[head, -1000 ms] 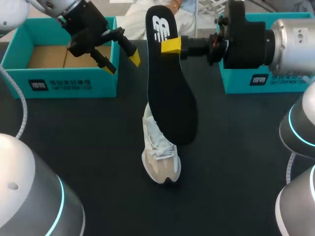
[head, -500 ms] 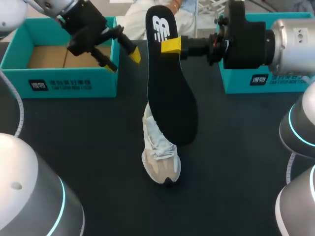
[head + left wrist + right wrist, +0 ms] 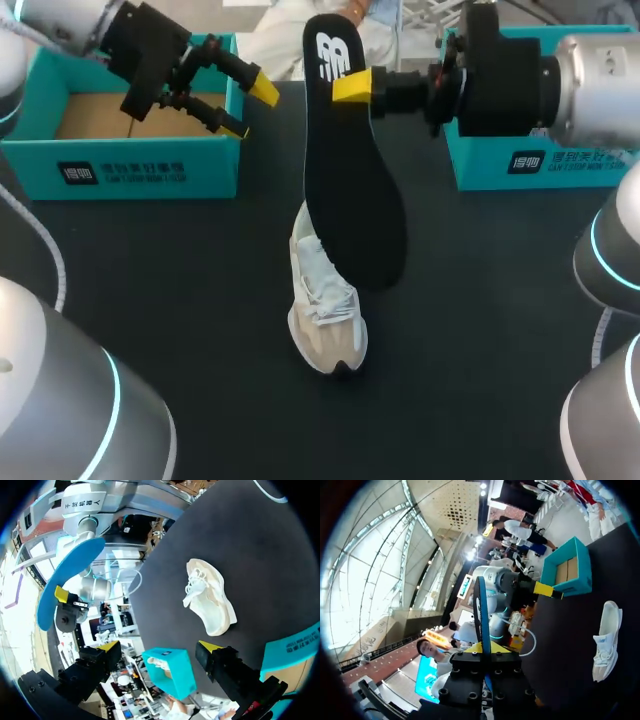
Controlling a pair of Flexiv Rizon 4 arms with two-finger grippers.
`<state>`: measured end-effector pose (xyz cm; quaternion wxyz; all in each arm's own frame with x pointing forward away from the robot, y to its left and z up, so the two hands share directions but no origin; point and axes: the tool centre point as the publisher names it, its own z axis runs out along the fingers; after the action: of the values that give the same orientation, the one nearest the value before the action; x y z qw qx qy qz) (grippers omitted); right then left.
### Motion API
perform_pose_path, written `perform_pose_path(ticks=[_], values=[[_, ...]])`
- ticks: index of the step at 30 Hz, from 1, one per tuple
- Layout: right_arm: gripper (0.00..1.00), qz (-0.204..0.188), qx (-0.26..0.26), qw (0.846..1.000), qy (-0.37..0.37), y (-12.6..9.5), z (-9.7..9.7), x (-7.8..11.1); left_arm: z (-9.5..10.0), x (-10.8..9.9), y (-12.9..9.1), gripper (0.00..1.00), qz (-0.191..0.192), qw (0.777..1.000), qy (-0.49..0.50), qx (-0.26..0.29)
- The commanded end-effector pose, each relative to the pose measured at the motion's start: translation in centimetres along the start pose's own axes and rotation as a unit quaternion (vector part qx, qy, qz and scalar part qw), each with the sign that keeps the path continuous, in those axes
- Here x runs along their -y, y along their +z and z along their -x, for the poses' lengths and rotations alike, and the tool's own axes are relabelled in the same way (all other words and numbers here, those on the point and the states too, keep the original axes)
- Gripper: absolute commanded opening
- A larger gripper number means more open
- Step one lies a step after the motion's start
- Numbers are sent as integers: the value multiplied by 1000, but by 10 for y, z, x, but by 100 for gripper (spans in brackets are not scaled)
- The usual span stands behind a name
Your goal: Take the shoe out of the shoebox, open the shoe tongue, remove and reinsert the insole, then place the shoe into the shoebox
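While the right pincer (image 3: 352, 87) clamps the black insole (image 3: 355, 190) by its heel end — hanging clear above the shoe (image 3: 325, 315), apparently ready for reinsertion — the left pincer (image 3: 249, 109) hovers spread and empty beside the shoebox (image 3: 120, 170). Shoe lies on the table (image 3: 150, 300), outside it.

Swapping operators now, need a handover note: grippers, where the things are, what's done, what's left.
Right gripper: shut on the black insole, held up off the table.
Left gripper: open, empty, over the right end of the left teal shoebox.
Shoe: lying on the table, out of the box, no gripper touching it.
Done: shoe out, insole out.
Left: reinsert the insole, put the shoe back in the shoebox.
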<state>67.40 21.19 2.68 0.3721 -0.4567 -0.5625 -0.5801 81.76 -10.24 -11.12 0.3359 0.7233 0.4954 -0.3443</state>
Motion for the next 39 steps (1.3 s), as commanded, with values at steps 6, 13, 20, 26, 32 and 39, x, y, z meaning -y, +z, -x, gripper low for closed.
perform_pose_path(ticks=[6,13,20,26,32,39], values=[[0,37,31,995,82,-4,5,-23,-1,18,-2,100,44,998,-6,35],[0,52,39,986,153,-9,28,-38,7,27,-8,100,74,995,-4,59],[0,71,57,974,206,-7,49,-53,11,32,-13,100,90,993,0,72],[0,68,66,966,240,-2,67,-60,11,37,-18,100,111,989,4,101],[0,92,76,960,254,2,80,-64,15,39,-22,100,119,982,-15,146],[0,129,74,959,241,10,93,-72,24,41,-17,100,110,980,-38,162]])
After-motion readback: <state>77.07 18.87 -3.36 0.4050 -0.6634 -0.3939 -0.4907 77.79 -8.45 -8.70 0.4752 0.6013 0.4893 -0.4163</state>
